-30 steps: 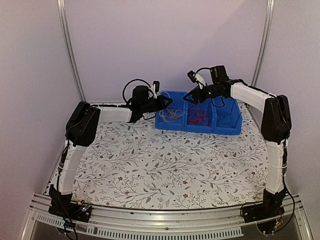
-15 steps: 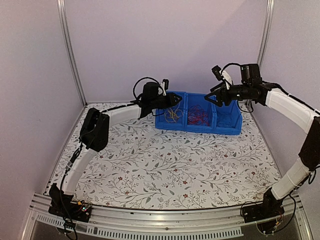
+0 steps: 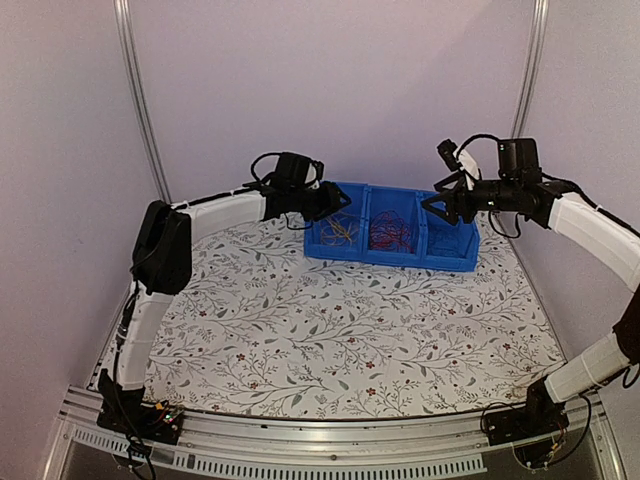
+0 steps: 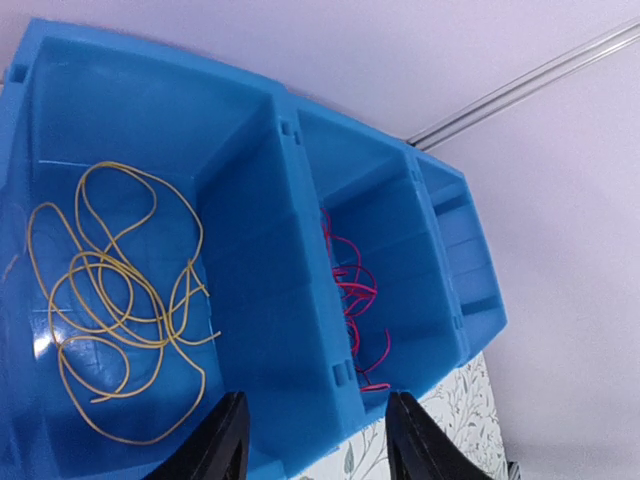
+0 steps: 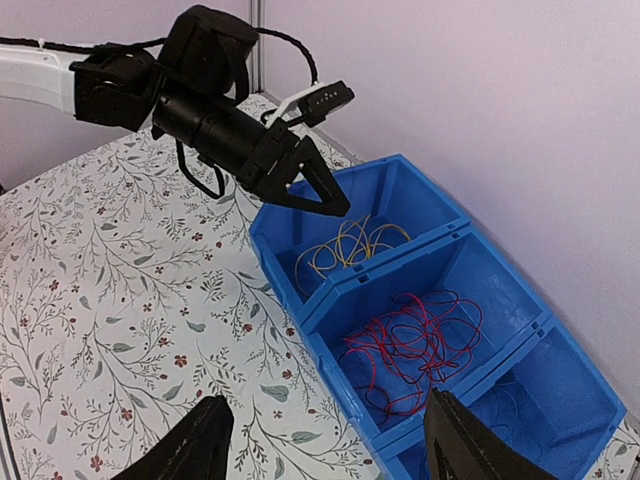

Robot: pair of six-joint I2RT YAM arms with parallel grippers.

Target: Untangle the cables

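Bin (image 3: 390, 262), blue, three compartments, at 12 o'clock on the tabletop (image 3: 300, 330). Left gripper (image 4: 315, 420) hangs over its 9 o'clock compartment, fingers parted, nothing between them. Yellow cables (image 4: 120, 300) lie loose inside. Red cables (image 5: 410, 340) sit in the middle compartment, apart from the yellow. Right gripper (image 5: 330, 420) is above the 3 o'clock end, spread wide, empty. Judgement: colours look sorted. To do well, raise the left gripper straight up and check that no yellow loop snags a finger or crosses the divider.
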